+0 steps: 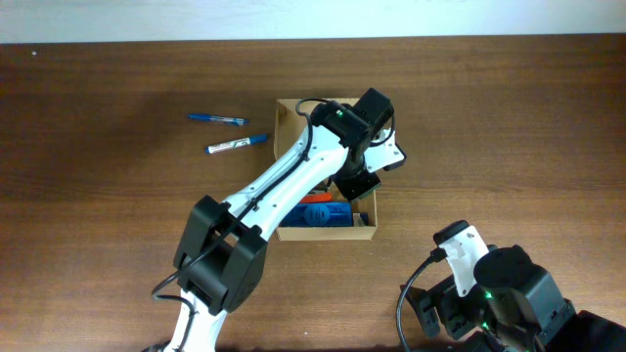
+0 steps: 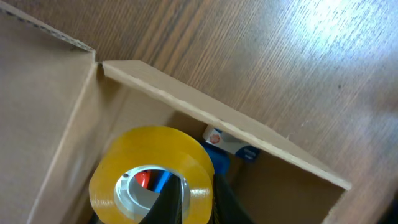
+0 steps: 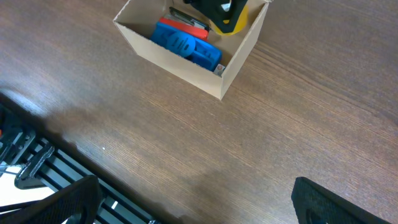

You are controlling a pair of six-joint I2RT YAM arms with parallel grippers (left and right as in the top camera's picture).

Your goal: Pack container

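The container, a tan cardboard box (image 1: 323, 234), stands open at the table's middle. My left gripper (image 2: 196, 199) is down inside it, shut on a yellow tape roll (image 2: 152, 171), with one finger through the roll's hole and one outside. In the overhead view the left arm (image 1: 342, 127) covers most of the box. A blue item (image 3: 186, 46) and a red item (image 3: 177, 28) lie in the box (image 3: 180, 62), and the tape roll (image 3: 233, 22) shows at its far side. My right gripper (image 3: 199, 205) is open and empty over bare table, near the front right.
Two blue-capped pens (image 1: 217, 119) (image 1: 237, 145) lie on the table left of the box. A white and blue labelled item (image 2: 230, 144) sits against the box wall (image 2: 217, 118). The right arm (image 1: 489, 288) rests at the front right, by the table's edge (image 3: 37, 155).
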